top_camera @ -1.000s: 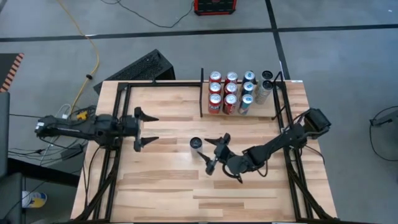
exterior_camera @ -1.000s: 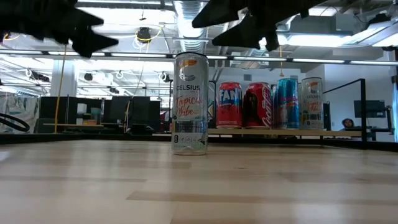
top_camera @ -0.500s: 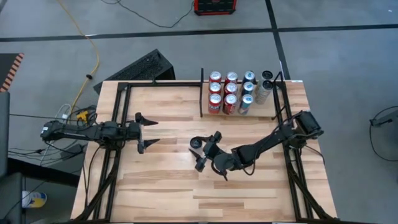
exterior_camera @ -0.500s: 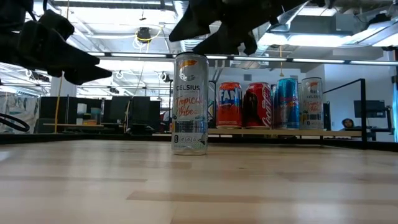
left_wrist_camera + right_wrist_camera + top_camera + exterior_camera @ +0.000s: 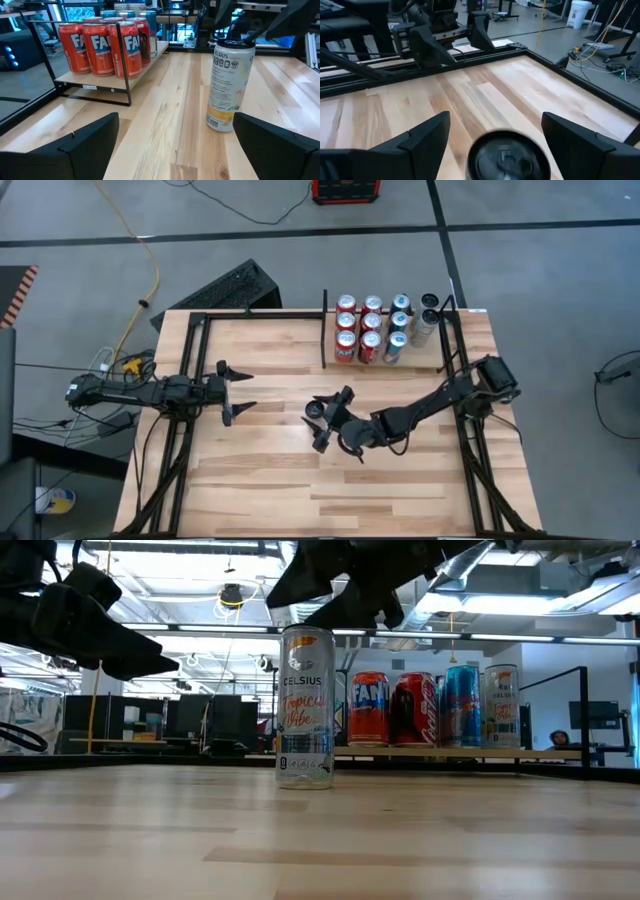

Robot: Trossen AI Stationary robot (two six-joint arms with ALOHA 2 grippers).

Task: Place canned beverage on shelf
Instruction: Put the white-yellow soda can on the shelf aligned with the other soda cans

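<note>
Right gripper hovering over the lone can, jaws spread!

Left gripper (image 5: 238, 392) is waiting at nine o'clock, fingers apart, holding nothing. At table centre the can (image 5: 316, 411) is standing upright, a slim glossy cylinder on pale butcher-block; the right gripper (image 5: 331, 420) is hanging just above its lid, wide open. It should be dropping squarely around the body before squeezing, since smooth metal slips. The shelf (image 5: 424, 358) is sitting at one o'clock, black-framed, already carrying rows of cans.
</note>
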